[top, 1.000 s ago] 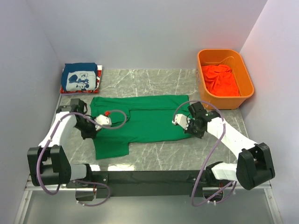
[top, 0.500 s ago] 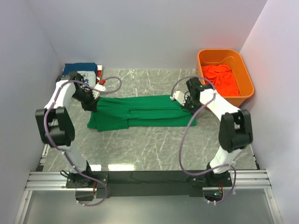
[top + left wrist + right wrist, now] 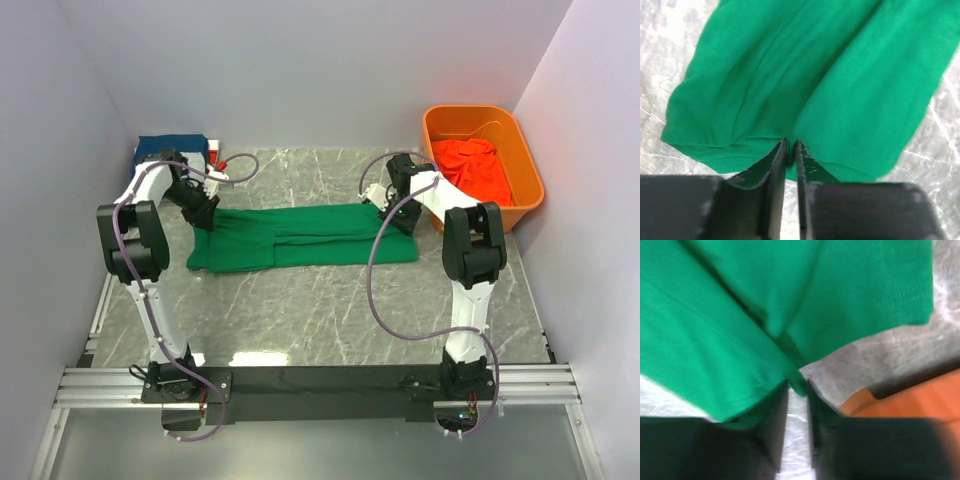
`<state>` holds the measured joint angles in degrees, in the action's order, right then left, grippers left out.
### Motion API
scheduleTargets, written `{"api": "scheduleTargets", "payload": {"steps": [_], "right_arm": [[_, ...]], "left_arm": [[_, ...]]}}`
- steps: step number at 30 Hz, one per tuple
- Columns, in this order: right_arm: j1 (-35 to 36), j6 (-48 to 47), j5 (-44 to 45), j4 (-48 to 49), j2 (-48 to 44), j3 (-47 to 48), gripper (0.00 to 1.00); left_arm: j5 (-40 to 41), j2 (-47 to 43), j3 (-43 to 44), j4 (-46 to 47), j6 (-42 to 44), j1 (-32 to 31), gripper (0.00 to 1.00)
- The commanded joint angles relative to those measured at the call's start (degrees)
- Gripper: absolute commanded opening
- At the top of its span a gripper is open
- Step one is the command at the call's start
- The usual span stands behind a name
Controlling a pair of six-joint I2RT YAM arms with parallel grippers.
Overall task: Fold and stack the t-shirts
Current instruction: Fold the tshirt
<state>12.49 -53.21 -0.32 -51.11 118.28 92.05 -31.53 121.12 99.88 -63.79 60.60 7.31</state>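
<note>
The green t-shirt (image 3: 300,238) lies on the marble table, folded lengthwise into a long band. My left gripper (image 3: 203,213) is starting to open at its far left edge, with green cloth still between the tips in the left wrist view (image 3: 790,146). My right gripper (image 3: 393,208) is opening at its far right edge, with the table showing in the gap between the tips in the right wrist view (image 3: 798,384). The dark blue t-shirt (image 3: 172,148) lies folded at the far left corner, partly hidden by my left arm. The orange-red t-shirt (image 3: 472,170) is bunched in the bin.
The orange plastic bin (image 3: 531,180) stands at the far right, close to my right gripper; its rim shows in the right wrist view (image 3: 900,400). Grey walls close in left, back and right.
Both arms have carried the near edge of the green t-shirt away from me to its far edge, folding it from a spread shirt into a long band. Both grippers are starting to open to let go of the cloth.
</note>
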Motion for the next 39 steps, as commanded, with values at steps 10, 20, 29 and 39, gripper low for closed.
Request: {"api": "scheduleTargets", "payload": {"steps": [10,20,29,39], "right_arm": [[0.0,8.8,0.5,-4.1,-5.2,6.1,0.65],[0.7,14.4,-8.9,-9.0,-7.9,-0.1,0.45],[4.7,20.6,-17.9,-10.4,-6.2,2.4,0.36],[7.1,21.9,-17.7,-8.4,-6.8,0.8,0.36]], "left_arm": [[-4.8,-12.4,-7.9,5.8,-6.1,1.7,0.47],[1.3,-31.9,-33.7,12.8,-2.2,-2.1,0.58],[3.9,-35.0,-43.4,17.8,0.4,-2.5,0.55],[-8.3,-18.6,-31.1,3.4,-11.4,4.9,0.61]]}}
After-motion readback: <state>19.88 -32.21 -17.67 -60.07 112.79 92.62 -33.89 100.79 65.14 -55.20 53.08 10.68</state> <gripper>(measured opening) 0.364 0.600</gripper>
